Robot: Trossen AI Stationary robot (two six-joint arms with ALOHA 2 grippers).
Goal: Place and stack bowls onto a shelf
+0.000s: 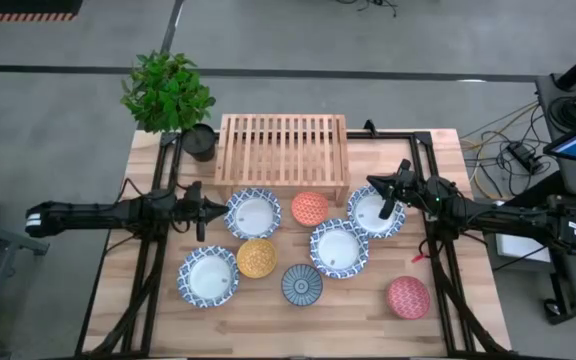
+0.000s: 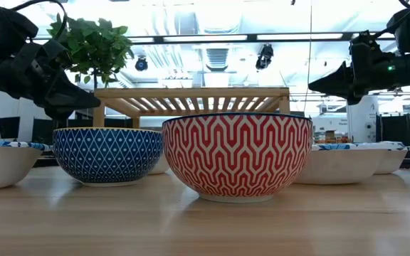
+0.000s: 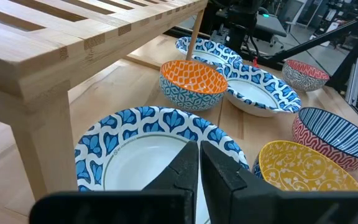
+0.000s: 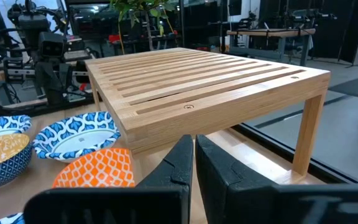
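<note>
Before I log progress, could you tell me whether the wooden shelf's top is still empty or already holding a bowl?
Empty. The high view shows the low light-wood slatted shelf with bare slats, and the right wrist view shows the same.

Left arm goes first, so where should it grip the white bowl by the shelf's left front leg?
Grip the rim of the white bowl, from above. It sits upright and open, with the left gripper right beside it. Take the edge facing that gripper; the shelf crowds the far side.
</note>
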